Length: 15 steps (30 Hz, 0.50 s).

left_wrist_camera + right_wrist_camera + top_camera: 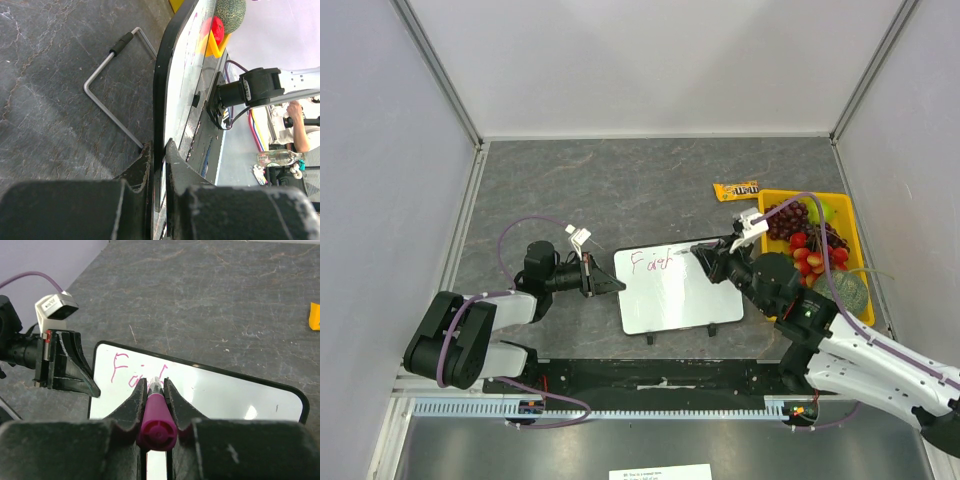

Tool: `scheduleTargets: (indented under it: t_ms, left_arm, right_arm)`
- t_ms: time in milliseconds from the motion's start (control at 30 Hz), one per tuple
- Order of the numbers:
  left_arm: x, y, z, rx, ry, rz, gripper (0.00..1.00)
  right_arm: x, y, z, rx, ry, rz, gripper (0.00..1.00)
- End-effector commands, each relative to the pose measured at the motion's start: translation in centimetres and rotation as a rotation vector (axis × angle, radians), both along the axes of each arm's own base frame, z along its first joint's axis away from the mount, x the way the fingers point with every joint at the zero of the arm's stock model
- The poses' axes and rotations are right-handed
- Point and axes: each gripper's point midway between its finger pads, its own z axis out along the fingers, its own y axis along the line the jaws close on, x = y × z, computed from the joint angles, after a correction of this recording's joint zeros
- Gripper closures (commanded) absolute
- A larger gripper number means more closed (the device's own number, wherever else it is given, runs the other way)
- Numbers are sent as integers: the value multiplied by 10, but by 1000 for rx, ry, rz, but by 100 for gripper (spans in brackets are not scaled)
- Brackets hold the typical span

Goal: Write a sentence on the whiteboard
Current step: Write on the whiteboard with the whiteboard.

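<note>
1. Pink-magenta handwritten lettering point(652, 263), one short line reading roughly "Fait", sits at the upper left of the small white rectangular whiteboard point(680, 300) with a thin black frame. The board lies mid-table between the two arms.
2. Narrowly closed, the right gripper point(155, 385) clamps one magenta-capped marker pen point(156, 417). The pen's tip is at the board just right of the last letter; actual contact cannot be confirmed.
3. Jaws nearly together, the left gripper point(159, 150) pinches the board's left short edge.
4. Long axis of the board: left to right across the table. Bare white lies right of and below the tip, so I judge the next strokes run rightward along that axis, on the right arm's nearer side.
5. Count: one board, one pen, one written line, two grippers, both occupied. To the right sit one yellow plastic tray point(767, 200) of fruit and one orange candy packet point(736, 190).
</note>
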Motion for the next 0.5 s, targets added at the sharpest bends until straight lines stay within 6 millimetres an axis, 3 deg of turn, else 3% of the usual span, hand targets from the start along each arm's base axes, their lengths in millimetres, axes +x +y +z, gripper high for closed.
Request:
scheduleTargets:
  t_ms: [0,200,467]
  left_arm:
    - [9,2,-12,57,-31,36,98]
    - [9,3,-11,57,-35,38,98]
    - [9,3,-11,57,-36,38,98]
  right_arm:
    - [3,0,16,33,-1,64,100]
    - [7,-15,24,96,13,122,100]
    - [6,-19,14,70,47,137,100]
